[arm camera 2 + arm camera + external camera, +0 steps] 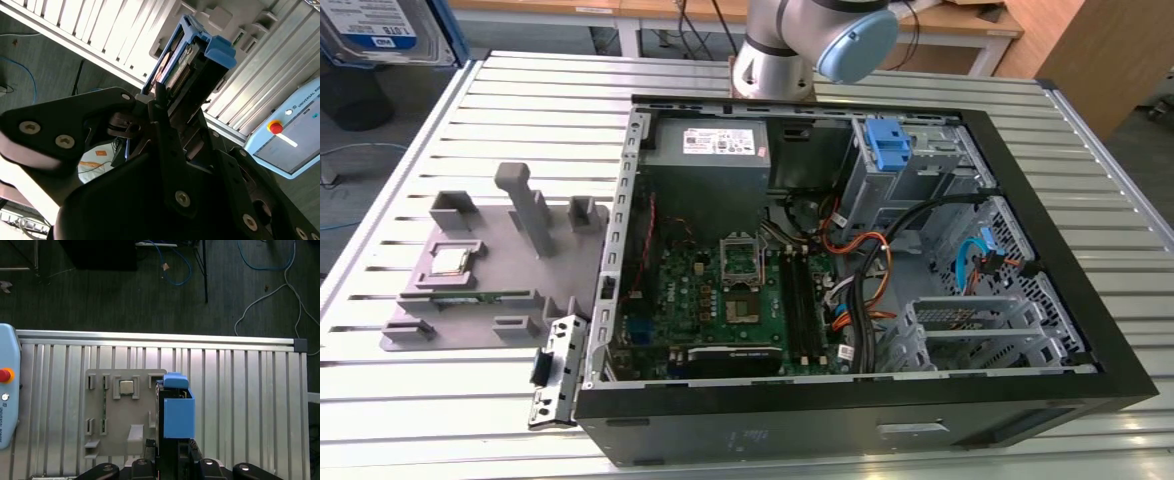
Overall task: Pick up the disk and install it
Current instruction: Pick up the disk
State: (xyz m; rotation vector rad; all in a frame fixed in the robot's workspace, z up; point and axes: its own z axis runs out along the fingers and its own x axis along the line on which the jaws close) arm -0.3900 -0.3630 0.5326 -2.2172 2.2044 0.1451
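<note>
Evidently the pick-up half of the job was done. In both wrist views the tool (172,452) was clenched on the disk (178,412), and a finger (162,125) pressed against the drive's body while the blue bracket end pointed away from the wrist. The disk hung off the slatted bench (240,390), over the edge of the grey fixture plate (115,410). It touched nothing but the tool, and it hung well above the bench.

The install half was not yet done. In the exterior view the open computer case (854,395) lay on the bench beside the fixture plate, toward the exterior view's right. The metal drive cage (974,320) in the case's near corner looked bare, as far as could be judged. The arm (814,40) rose at the far side of the case. What was left, by my reading, was the whole carry to the case and the seating of the disk in its bay.
</note>
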